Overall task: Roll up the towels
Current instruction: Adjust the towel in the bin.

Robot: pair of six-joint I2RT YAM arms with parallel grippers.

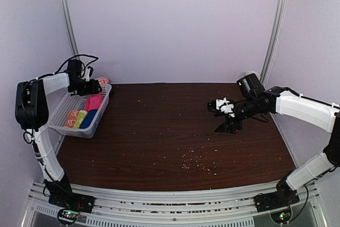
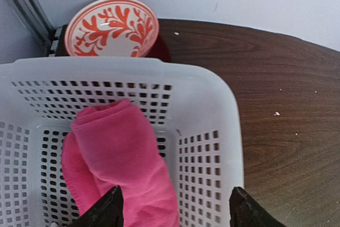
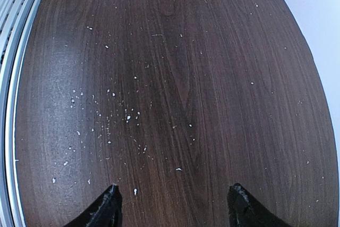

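Towels sit in the white basket [image 2: 159,66] at 9 o'clock on the desk [image 1: 175,131]. The pink towel [image 2: 122,158] is bunched up at the 12 o'clock end of the basket. The orange towel [image 1: 70,118] is at the 6 o'clock end, next to a green thing [image 1: 81,119] and a blue thing [image 1: 91,116]. The left jaws hang just over the pink towel, wide open, holding nothing. The right jaws are wide open too and hold nothing, over bare desk at 3 o'clock. The pink towel looks soft, light and floppy. It will likely sag and slide, but it will not break. I think the best place to grab is the thick fold on top, pinching deep so it does not slip out.
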